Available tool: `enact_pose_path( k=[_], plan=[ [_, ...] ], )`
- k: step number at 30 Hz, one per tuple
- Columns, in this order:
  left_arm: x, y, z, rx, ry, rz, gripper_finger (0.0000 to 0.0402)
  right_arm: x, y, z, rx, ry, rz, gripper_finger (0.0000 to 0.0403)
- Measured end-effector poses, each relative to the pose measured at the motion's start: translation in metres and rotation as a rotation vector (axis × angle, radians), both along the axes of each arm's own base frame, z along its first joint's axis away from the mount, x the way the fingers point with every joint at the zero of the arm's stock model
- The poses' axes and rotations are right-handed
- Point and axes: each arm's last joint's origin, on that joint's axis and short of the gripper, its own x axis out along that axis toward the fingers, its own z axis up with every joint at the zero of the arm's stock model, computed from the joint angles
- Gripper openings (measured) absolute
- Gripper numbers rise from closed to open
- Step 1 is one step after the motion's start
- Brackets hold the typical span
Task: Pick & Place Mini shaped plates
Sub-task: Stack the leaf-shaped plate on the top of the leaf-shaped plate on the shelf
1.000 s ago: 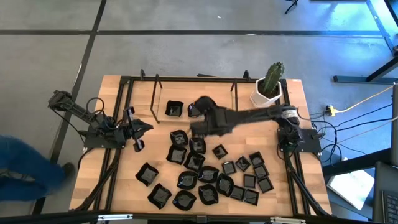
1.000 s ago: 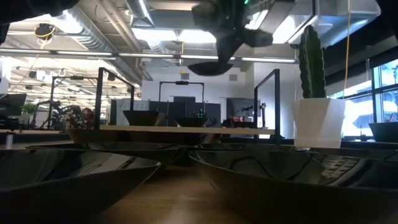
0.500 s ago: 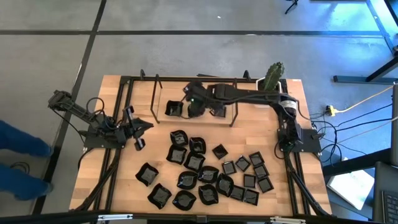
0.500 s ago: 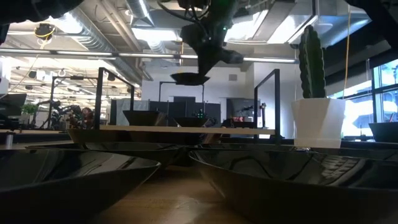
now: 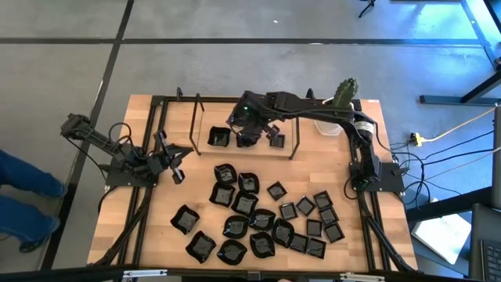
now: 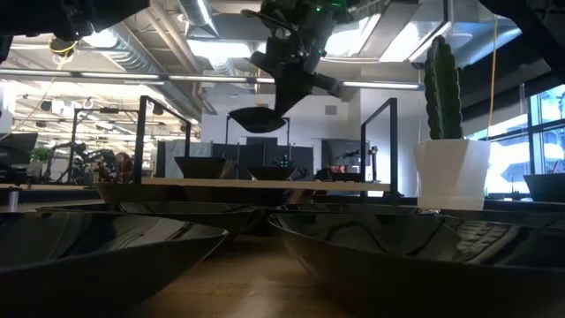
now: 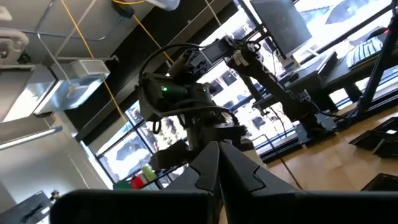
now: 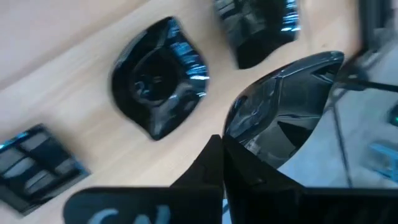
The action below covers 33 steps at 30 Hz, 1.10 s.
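My right gripper [image 5: 250, 127] hangs over the wooden platform [image 5: 205, 125] of the black rack at the table's far side, shut on one mini shaped plate [image 6: 256, 119], a glossy black dish. Under it, other black plates lie on the platform: a rounded one [image 8: 158, 74] and square ones [image 8: 261, 22]. Many more plates [image 5: 258, 219] lie scattered across the table's middle and near right. My left gripper [image 5: 176, 159] waits at the table's left with its fingers shut [image 7: 216, 163], touching nothing. My right gripper pinches the plate by its rim [image 8: 244, 134] between the two fingers, which come from above and point down. The plate is lifted clear and hangs below the fingers, roughly level in the low view, above the platform.
The rack's black uprights [image 5: 296, 133] and crossbars stand around the platform. A white pot with a green cactus [image 5: 339, 110] sits at the far right corner. Bare wood shows at the table's near left [image 5: 137, 227]. A person's legs show at the left beyond the table.
My right gripper has carried the plate from above the scattered pile toward the table's far edge, over the rack's platform, and has come down a little. It has stayed shut on the plate throughout.
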Motion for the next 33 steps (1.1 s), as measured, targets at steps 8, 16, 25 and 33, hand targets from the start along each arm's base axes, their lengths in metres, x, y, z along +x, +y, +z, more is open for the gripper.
enact_pose_path(
  k=[8,16,25,33],
  plan=[
    [0.000,0.000,0.000,-0.077,-0.027,-0.037,0.0005,0.003,0.013,-0.002,0.107,-0.056,-0.208,0.0000],
    [0.000,-0.002,0.001,-0.185,-0.069,-0.142,0.0005,0.006,0.050,-0.004,0.221,-0.164,-0.637,0.0000],
    [0.001,-0.003,0.000,-0.237,-0.081,-0.177,0.0005,-0.002,0.064,0.002,0.454,-0.262,-1.082,0.0000],
    [0.001,-0.003,0.000,-0.223,-0.072,-0.169,0.0003,-0.005,0.066,0.003,0.426,-0.159,-0.959,0.0001]
  ],
)
